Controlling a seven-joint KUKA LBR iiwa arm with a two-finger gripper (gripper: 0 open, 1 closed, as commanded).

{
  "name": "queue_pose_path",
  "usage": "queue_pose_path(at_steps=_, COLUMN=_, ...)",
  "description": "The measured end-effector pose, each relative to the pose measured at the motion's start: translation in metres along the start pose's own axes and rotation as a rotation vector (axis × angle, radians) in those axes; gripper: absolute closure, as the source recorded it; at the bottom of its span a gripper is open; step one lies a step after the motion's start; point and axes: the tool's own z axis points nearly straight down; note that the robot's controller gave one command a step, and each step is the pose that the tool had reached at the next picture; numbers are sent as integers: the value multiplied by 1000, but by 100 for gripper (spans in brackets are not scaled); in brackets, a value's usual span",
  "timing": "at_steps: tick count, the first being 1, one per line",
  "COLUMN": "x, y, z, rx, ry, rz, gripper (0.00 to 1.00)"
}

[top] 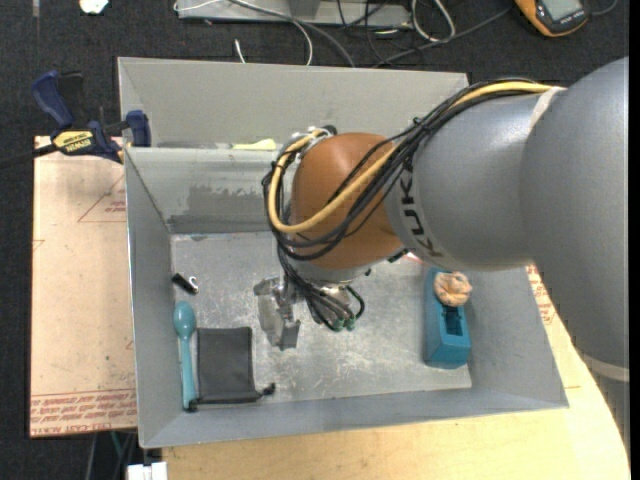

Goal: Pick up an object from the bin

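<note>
Grey metal bin [150, 268], claw [281, 326] down over bare floor.
Black flat pad [225, 360] sits just view-left of it, teal spoon [185, 353] beyond; can't tell if it's open.

1 each: spoon [185, 353], pad [225, 363], block [447, 336], clip [184, 284]

The grey metal bin [340, 370] carries a teal plastic spoon [185, 353] at its left, just beside a flat black rectangular pad [225, 361]. A small black clip [184, 284] lies above them, and a blue plastic block [447, 336] lies at the right.
</note>
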Motion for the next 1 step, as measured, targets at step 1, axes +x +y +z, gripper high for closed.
queue_pose_path(at_steps=1, x=-3, y=12, z=13, rx=0, ry=-2, rz=212, gripper=100)
